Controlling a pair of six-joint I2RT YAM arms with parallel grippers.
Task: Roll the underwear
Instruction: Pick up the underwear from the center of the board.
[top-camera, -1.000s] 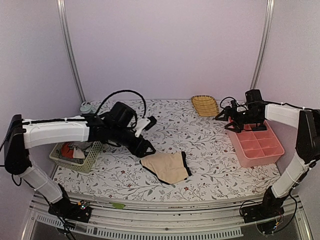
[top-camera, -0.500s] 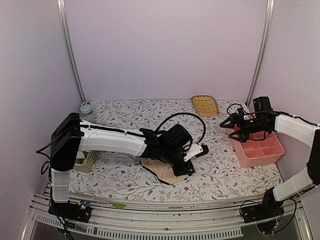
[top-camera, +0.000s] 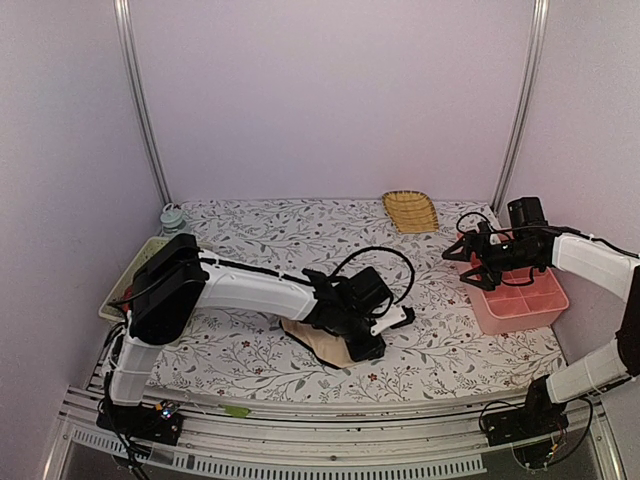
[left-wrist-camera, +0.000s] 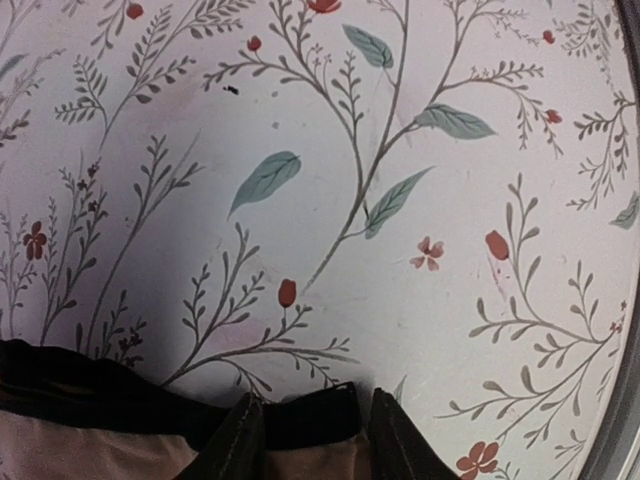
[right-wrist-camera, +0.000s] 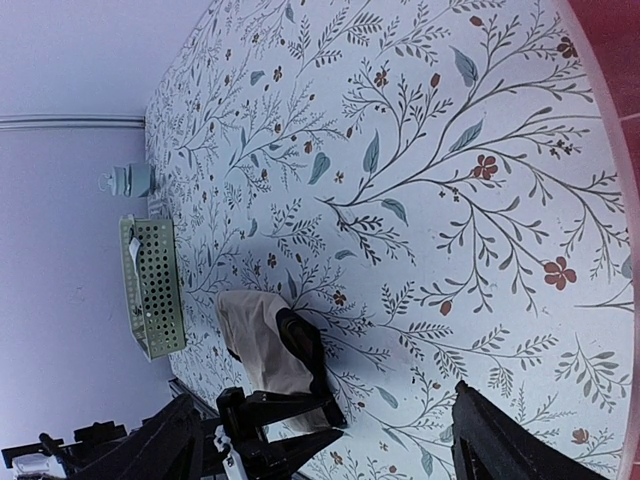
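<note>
Logging the bench first: lavender walls (top-camera: 320, 100) enclosed a table (top-camera: 280, 235) covered in a white cloth printed with leafy sprigs and small red flowers. Two metal rails (top-camera: 140, 100) ran up the back corners. My left arm (top-camera: 250, 290) lay stretched across the front of the table toward its middle. My right arm (top-camera: 590, 255) reached in from the right side.

A pink compartment tray (top-camera: 520, 300) sat at the right edge, a green perforated basket (right-wrist-camera: 155, 290) at the left edge, and a yellow woven dish (top-camera: 410, 210) at the back.

The underwear (top-camera: 315, 342), beige with black edging, lay on the cloth near front centre, well apart from tray and basket. Its long axis ran roughly left to right, black-edged end toward the right, plain beige end toward the left.

My left gripper (left-wrist-camera: 312, 430) was down on that right end, jaws narrow, the black hem pinched between the fingertips (left-wrist-camera: 240, 440). My right gripper (top-camera: 470, 255) hung above the tray's left rim, jaws spread wide, holding nothing. A pale teal bottle (top-camera: 172, 215) stood in the back left corner.
</note>
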